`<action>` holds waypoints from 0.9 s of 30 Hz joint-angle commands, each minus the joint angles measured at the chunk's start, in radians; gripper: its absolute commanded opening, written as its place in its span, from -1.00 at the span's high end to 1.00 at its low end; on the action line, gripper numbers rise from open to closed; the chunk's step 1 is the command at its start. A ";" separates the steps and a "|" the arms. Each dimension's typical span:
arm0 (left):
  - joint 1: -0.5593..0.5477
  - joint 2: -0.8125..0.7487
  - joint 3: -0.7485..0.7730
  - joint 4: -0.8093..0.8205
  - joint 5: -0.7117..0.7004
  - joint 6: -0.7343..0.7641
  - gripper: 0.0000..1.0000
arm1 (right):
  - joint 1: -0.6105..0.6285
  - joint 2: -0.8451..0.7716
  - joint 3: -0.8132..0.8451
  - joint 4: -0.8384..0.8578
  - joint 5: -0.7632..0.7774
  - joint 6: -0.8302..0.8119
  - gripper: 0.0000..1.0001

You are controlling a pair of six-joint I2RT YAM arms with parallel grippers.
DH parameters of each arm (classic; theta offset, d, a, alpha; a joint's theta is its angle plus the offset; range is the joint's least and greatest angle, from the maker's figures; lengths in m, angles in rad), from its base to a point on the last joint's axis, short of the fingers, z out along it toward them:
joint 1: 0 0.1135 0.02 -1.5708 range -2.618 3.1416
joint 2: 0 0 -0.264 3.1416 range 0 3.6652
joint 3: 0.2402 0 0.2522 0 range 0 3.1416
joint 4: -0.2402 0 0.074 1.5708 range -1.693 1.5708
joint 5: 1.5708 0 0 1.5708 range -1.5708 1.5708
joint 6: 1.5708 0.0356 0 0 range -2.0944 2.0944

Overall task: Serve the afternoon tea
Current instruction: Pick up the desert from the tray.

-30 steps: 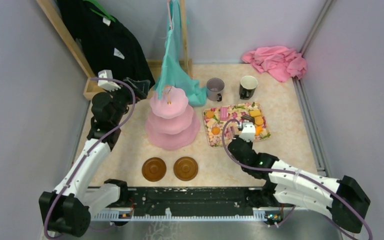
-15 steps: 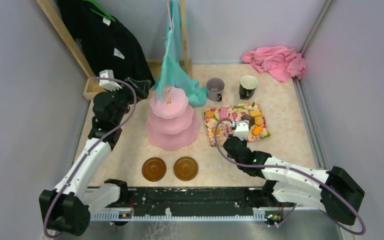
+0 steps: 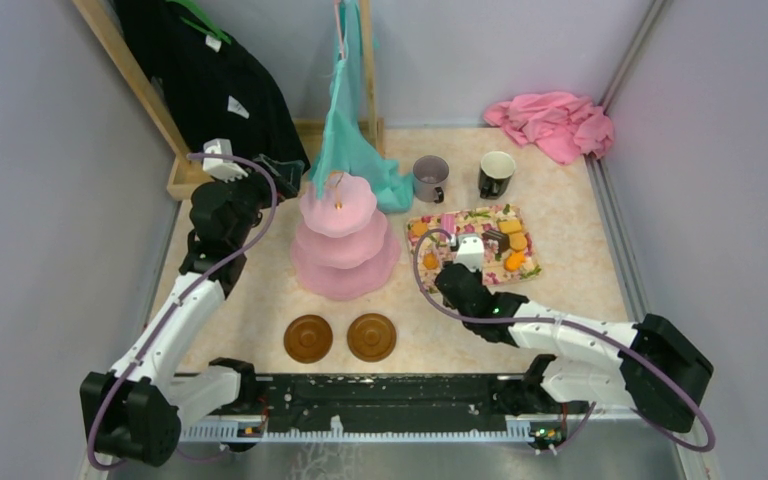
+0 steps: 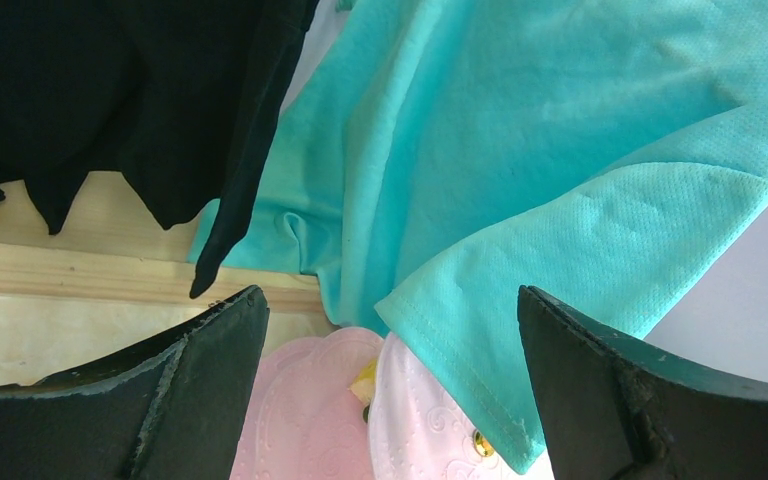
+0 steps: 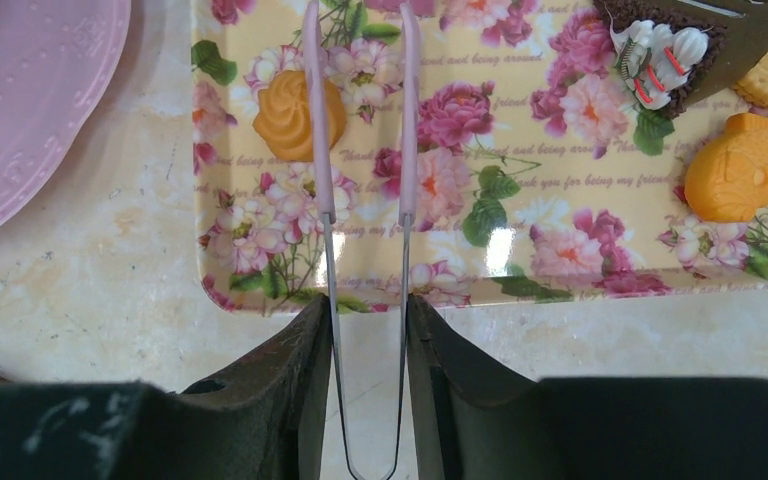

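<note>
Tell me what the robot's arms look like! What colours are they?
Both arms, left arm and right arm, have white shells with chunky black joints. A thin purple cable loops along each one. The right arm shows a tiny green light. The left gripper and right gripper each have two black, wedge-shaped, scuffed fingers.

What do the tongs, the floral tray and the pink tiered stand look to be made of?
Tongs: thin bare metal legs, silvery, with matte pink sleeves on the tips, perhaps silicone.
Floral tray: glossy printed surface with a glare spot; likely plastic or lacquered tin.
Pink tiered stand: matte pink with embossed scrollwork; plastic or ceramic, cannot tell.
</note>
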 commanded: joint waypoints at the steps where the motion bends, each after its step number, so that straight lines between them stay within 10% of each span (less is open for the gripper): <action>1: -0.006 0.005 0.031 0.038 -0.004 0.017 -0.98 | -0.011 0.014 0.062 0.017 0.026 0.019 0.37; 27: -0.006 0.037 0.059 0.050 0.013 0.041 -0.98 | -0.027 0.164 0.161 -0.045 0.095 0.113 0.29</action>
